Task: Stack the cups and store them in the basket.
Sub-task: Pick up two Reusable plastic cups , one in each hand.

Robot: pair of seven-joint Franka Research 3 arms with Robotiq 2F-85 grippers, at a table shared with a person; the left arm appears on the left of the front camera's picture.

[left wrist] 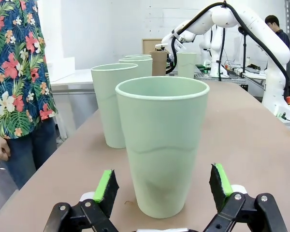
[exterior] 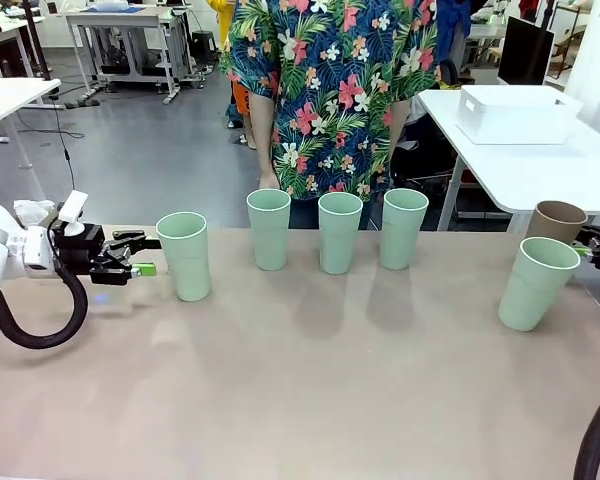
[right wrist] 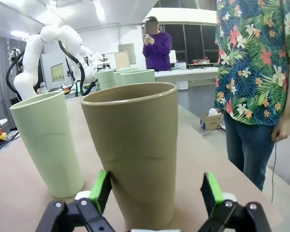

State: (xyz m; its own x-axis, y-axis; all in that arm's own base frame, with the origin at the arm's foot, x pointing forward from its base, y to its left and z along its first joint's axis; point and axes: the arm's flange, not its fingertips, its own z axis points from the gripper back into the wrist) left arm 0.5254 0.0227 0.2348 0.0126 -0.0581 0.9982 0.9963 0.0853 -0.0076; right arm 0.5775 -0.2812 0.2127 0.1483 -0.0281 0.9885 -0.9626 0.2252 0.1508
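Observation:
Six cups stand upright on the tan table. The leftmost mint cup point(exterior: 185, 255) stands right in front of my left gripper point(exterior: 137, 256). In the left wrist view this cup point(left wrist: 162, 145) stands just ahead of the fingertips of my open left gripper point(left wrist: 162, 186), and the green pads do not touch it. Three mint cups point(exterior: 339, 232) line the far edge. At the right stand a mint cup point(exterior: 535, 283) and the tan-brown cup point(exterior: 557, 222). My right gripper point(exterior: 594, 244) stands open just short of the tan-brown cup point(right wrist: 133, 150) without touching it. The white basket point(exterior: 515, 112) sits on another table at the back right.
A person in a flowered shirt point(exterior: 330, 80) stands at the far edge behind the middle cups, hands down. The near half of the table point(exterior: 300, 400) is bare. A second mint cup point(right wrist: 46, 142) stands close beside the tan one.

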